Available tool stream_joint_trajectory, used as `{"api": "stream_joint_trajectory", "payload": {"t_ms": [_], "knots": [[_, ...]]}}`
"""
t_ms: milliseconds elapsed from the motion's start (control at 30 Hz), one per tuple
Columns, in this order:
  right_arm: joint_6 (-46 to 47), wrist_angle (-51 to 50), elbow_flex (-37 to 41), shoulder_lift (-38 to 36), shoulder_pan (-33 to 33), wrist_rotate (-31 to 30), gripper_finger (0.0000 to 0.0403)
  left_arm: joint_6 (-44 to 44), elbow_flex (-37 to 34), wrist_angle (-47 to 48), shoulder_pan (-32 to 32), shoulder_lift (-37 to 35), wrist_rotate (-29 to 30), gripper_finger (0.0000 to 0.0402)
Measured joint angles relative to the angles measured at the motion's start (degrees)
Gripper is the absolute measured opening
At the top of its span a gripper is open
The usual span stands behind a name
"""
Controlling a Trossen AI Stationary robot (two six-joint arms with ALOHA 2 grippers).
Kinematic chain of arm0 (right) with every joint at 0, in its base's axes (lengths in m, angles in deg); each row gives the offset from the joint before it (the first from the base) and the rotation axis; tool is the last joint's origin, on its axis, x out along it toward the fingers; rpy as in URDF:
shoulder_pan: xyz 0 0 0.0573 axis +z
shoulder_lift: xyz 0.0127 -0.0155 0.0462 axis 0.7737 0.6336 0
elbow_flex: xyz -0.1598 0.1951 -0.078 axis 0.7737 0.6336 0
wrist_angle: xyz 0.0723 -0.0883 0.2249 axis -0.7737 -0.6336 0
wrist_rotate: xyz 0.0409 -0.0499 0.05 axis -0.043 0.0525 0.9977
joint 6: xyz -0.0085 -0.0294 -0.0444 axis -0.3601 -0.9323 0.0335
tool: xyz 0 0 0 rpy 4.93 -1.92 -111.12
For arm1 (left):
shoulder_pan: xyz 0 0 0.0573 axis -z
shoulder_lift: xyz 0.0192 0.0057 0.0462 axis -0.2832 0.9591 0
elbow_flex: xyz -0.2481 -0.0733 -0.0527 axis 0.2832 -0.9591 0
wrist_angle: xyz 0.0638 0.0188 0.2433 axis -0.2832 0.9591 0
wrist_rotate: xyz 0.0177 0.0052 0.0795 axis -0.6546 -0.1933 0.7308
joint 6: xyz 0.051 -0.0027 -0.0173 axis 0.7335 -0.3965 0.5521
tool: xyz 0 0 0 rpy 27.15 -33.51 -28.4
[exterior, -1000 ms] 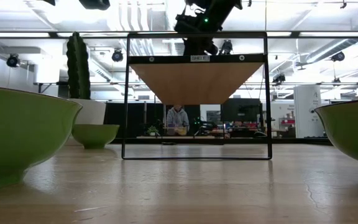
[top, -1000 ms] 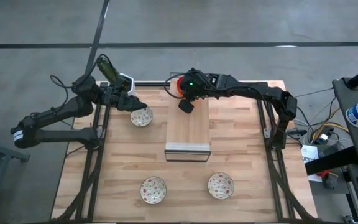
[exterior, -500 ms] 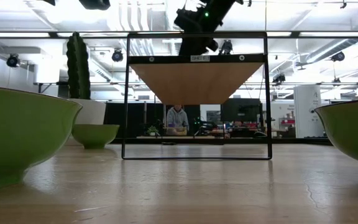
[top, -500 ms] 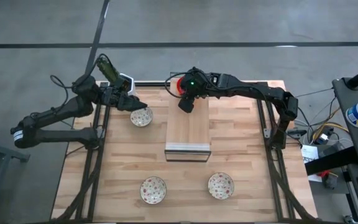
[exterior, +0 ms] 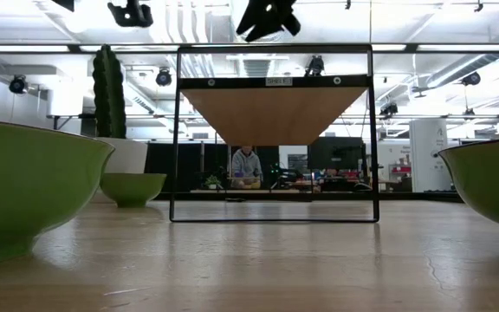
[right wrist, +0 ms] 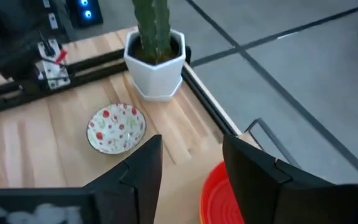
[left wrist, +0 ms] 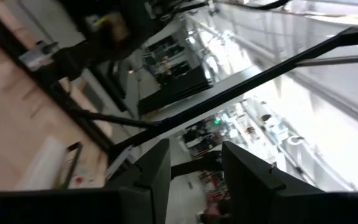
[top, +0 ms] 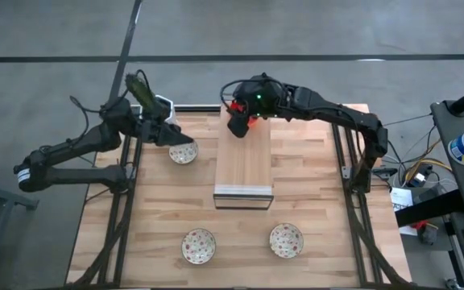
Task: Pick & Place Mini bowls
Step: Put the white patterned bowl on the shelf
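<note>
Three white floral mini bowls rest on their bases on the table: one at the far left [top: 183, 151] and two near the front edge [top: 199, 246] [top: 286, 240]. A red mini bowl [right wrist: 224, 194] lies on the far end of the raised wooden shelf [top: 244, 165], mostly hidden under my right arm in the high view. My right gripper [right wrist: 188, 149] hangs open above that bowl, clear of it. My left gripper [top: 172, 137] is open in the air just beyond the far-left floral bowl [right wrist: 115, 127].
A white pot with a green cactus [right wrist: 156, 56] stands at the table's far left corner, close behind my left gripper. The shelf's black frame [exterior: 274, 82] stands mid-table. Bare table lies between the shelf and the two front bowls.
My right gripper has risen from the shelf's top and drawn a little toward the far edge. In the low view its fingers now stand spread apart, well above the shelf frame. The red bowl stays on the shelf. My left gripper has sunk slightly.
</note>
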Motion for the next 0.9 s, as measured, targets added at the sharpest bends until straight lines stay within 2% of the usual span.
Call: {"api": "stream_joint_trajectory", "payload": {"t_ms": [400, 567, 733, 900], "knots": [[5.0, -3.6, -6.3, 0.0, 1.6, -0.1, 0.0145, 11.8, 0.0, 13.3, 0.0, 0.1, 2.9, 0.0135], [7.9, -5.7, -8.5, 0.0, 1.9, -0.1, 0.0138, 17.0, 0.0, 19.4, 0.0, 0.1, 6.6, 0.0135], [8.8, -6.0, -9.7, 0.0, 2.0, -0.1, 0.0131, 22.3, -0.5, 29.0, 0.0, 0.1, 12.9, 0.0135], [10.9, -5.9, -9.9, 0.0, 2.0, -0.2, 0.0125, 21.8, -4.5, 32.6, 0.0, 0.1, 18.3, 0.0135]]}}
